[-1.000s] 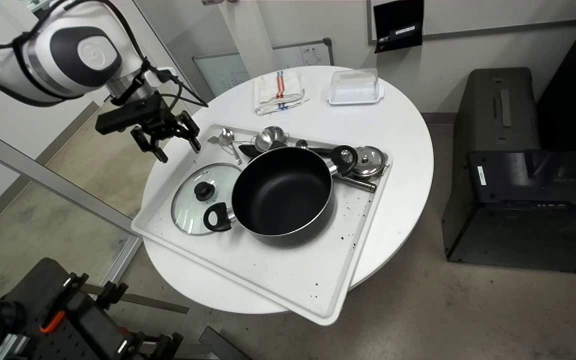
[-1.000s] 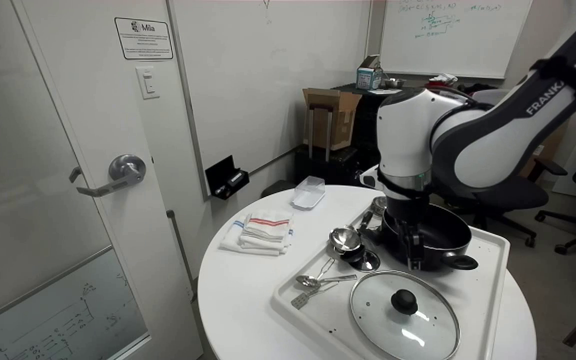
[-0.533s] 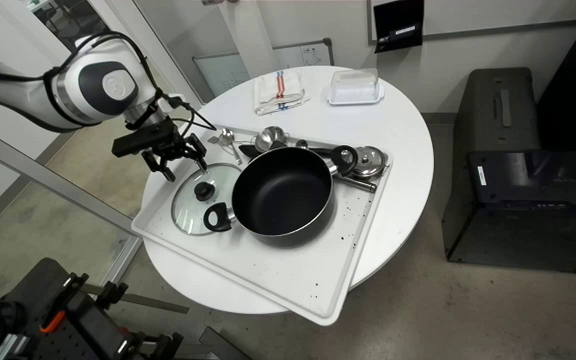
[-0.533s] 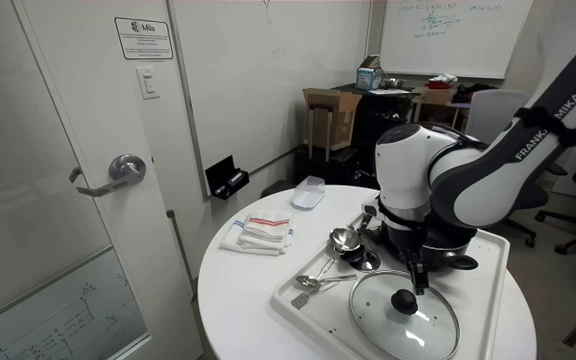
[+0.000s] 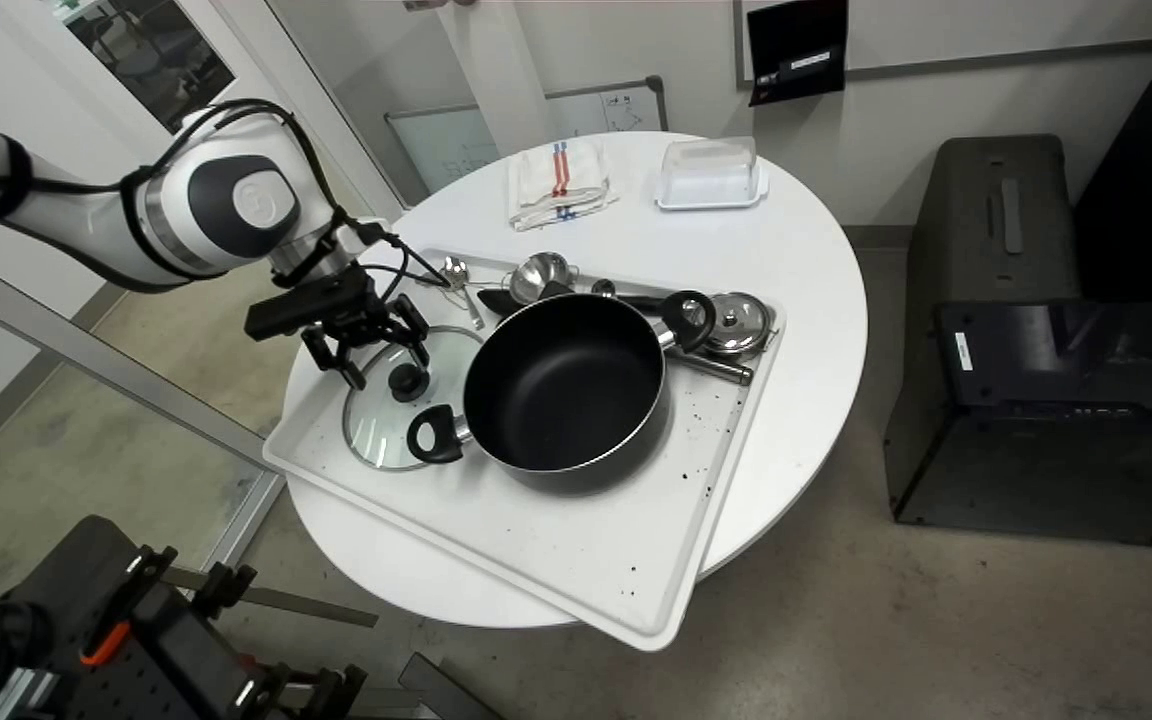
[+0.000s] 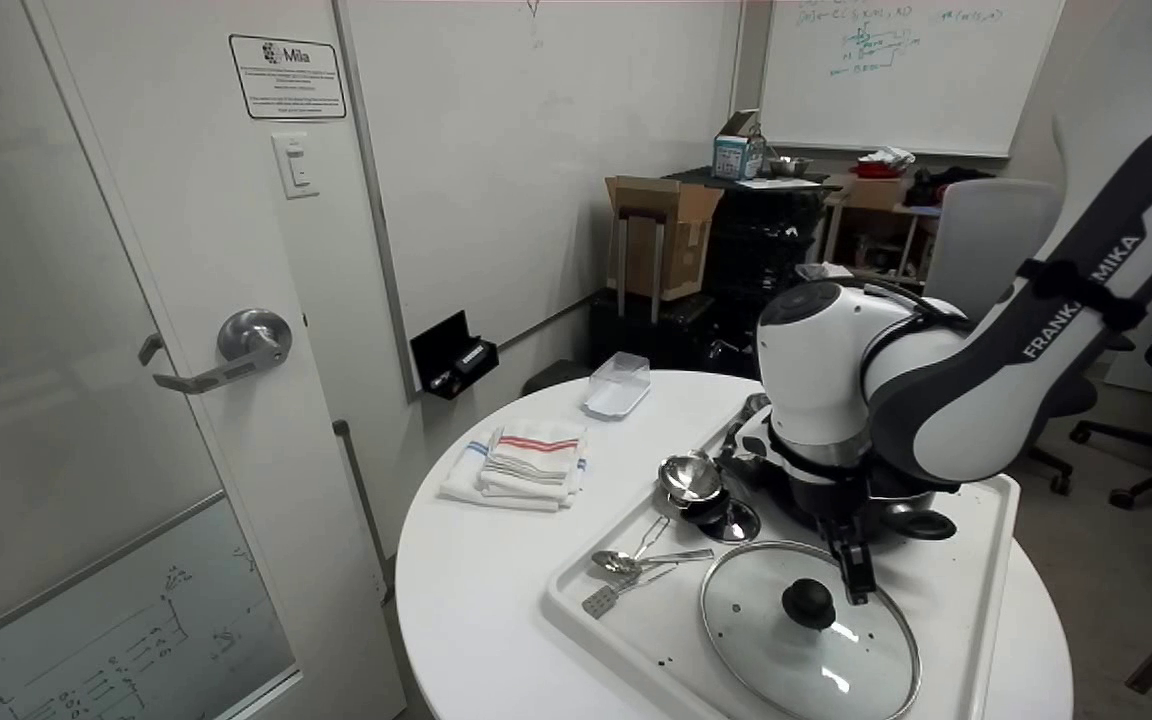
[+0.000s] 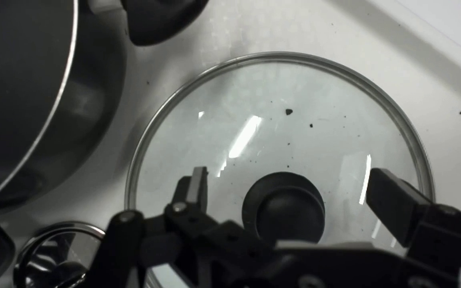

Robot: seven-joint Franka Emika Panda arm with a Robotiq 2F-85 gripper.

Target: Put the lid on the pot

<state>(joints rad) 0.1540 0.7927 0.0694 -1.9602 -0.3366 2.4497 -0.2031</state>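
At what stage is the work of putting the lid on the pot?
Done: the open gripper is over the lid, with the knob between its fingers in the wrist view. In hand: the lowering towards the knob; both fingers stand clear of the knob. Remaining: close, lift the lid off the tray, set it on the uncovered pot.

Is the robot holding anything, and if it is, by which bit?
Nothing is held. The black two-fingered gripper is open over the round, metal-rimmed clear glass lid; in the wrist view, gaps show either side of the lid's round black knob.
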